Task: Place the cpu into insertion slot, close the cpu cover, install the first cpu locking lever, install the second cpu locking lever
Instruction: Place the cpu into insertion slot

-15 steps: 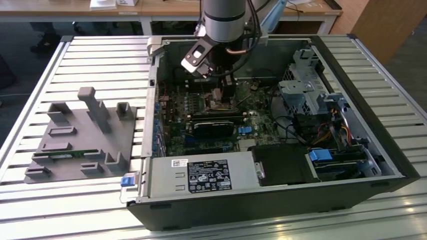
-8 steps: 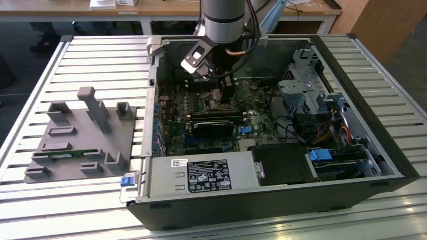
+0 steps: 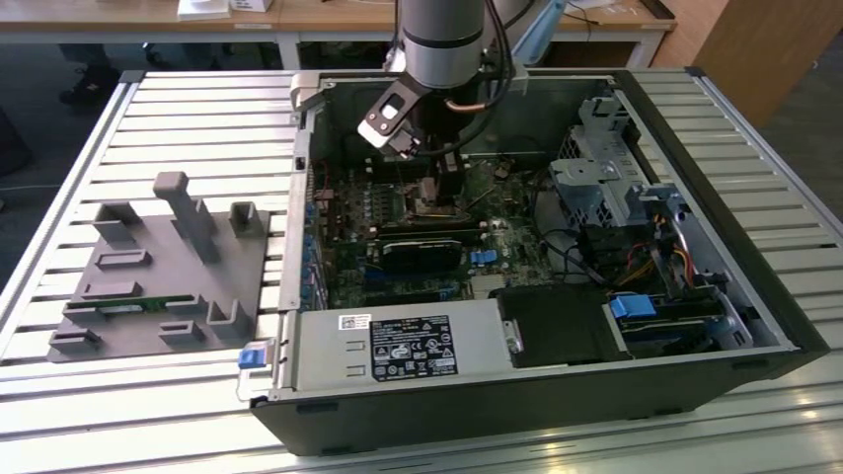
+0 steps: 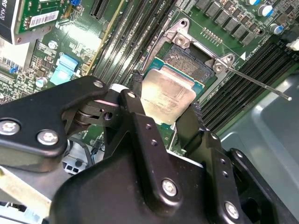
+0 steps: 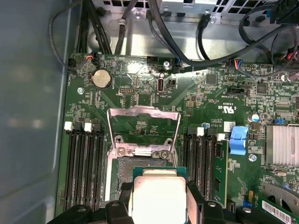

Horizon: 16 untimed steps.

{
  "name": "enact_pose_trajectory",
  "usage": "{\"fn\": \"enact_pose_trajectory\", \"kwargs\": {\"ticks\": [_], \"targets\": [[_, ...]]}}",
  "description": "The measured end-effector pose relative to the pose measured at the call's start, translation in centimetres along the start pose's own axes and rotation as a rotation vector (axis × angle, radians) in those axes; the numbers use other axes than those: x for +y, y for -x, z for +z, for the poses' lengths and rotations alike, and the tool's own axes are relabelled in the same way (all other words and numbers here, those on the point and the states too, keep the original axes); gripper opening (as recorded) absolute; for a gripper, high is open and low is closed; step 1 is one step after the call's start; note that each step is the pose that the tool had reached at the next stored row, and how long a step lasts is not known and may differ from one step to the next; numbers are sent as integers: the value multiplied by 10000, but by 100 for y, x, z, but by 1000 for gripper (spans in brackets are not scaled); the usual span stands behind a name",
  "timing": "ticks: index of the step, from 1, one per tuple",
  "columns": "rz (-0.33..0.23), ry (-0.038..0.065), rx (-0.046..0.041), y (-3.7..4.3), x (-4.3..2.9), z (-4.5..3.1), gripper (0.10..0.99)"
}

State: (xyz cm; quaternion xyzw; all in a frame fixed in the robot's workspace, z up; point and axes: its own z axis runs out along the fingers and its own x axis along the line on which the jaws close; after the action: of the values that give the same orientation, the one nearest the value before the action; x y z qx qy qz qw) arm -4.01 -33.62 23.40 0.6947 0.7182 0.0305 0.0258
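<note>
Slatted metal table (image 3: 158, 109) at the bottom of it all, carrying an open computer case (image 3: 737, 326) laid on its side and, toward the exterior view's left, a grey moulded holder (image 3: 158, 267) well apart from the work. Reaching down into the case from above: robot arm (image 3: 441, 39), low over the green circuit board (image 5: 135, 93). Seen in both wrist views, gripper (image 4: 166, 92) clenched on the cpu (image 4: 170, 100), black fingers (image 4: 140, 126) pressing two opposite edges, dull silver top facing up. Hangs right over the insertion slot (image 4: 189, 58), hiding part of it; seated or just above, cannot tell. Behind the slot, cpu cover (image 5: 143, 111) tipped up and open. Off to one side, thin locking lever (image 4: 261, 85) sticking out free, crossing above the long memory slots (image 4: 233, 98).
</note>
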Motion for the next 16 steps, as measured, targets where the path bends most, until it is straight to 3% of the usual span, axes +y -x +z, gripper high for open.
{"fn": "enact_pose_trajectory", "kwargs": {"ticks": [6, 16], "targets": [[149, 2, -10, -15, -4, 35, 537], [216, 1, -9, -46, -25, 167, 537]]}}
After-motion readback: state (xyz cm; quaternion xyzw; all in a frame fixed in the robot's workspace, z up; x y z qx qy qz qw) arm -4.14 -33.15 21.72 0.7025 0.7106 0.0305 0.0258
